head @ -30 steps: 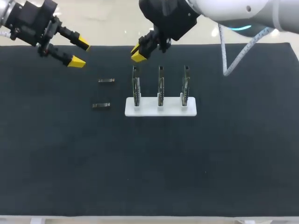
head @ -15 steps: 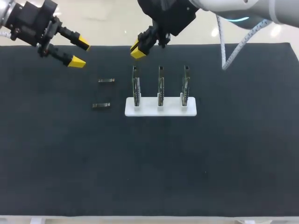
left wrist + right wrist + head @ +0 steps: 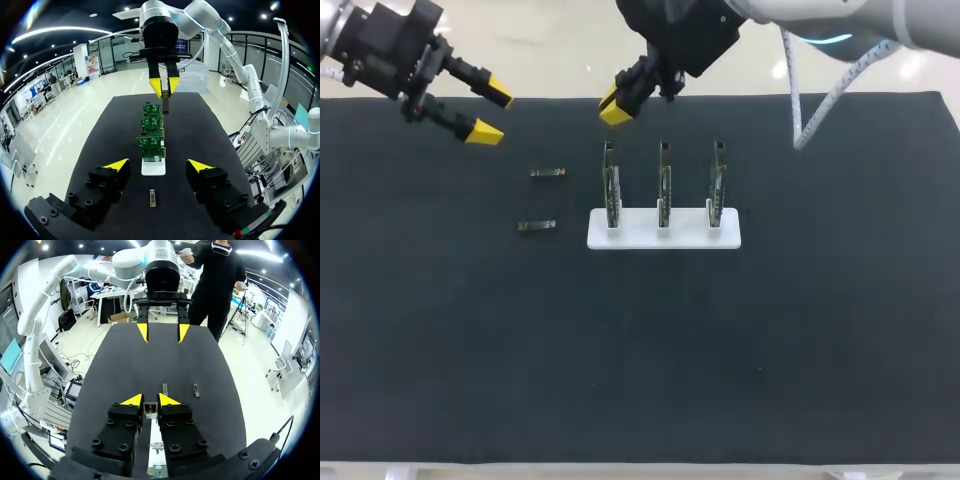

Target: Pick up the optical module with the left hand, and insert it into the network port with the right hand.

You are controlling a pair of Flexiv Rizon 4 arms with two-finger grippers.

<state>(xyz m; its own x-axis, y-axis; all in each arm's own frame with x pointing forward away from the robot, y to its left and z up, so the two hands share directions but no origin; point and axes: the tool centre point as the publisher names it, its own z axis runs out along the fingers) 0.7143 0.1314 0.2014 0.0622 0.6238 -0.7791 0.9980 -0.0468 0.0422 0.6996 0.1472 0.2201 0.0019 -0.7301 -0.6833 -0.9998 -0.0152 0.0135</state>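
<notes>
Left hand (image 3: 492, 114): at 10 o'clock over the tabletop (image 3: 800, 350), fingers spread wide, nothing in it.

Right hand (image 3: 616, 107): at 12 o'clock, above the far edge. Its fingers are pinched on a slim dark piece, the held module (image 3: 165, 104), which hangs from the tips just beyond the row of boards (image 3: 663, 185).

The 3 boards stand upright, side by side, in a white base (image 3: 665, 232).

2 more modules lie flat at 9 o'clock of the base, apart from each other and from it: the far module (image 3: 548, 172) and the near module (image 3: 536, 226). The far one sits at about 5 o'clock of the left hand.

Handling, as a judgement:
- The modules look small, light and rigid, with a metal shell, so probably smooth and prone to twisting in a pinch.
- Best hold looks to be across the 2 long sides near the middle, leaving the plug end free for the port.
- Lying so low, they give the fingers little height, so the tips must come right down to the cloth.
- The boards are thin and their base looks light, so a hard or skewed push could tip or slide the rack.
</notes>
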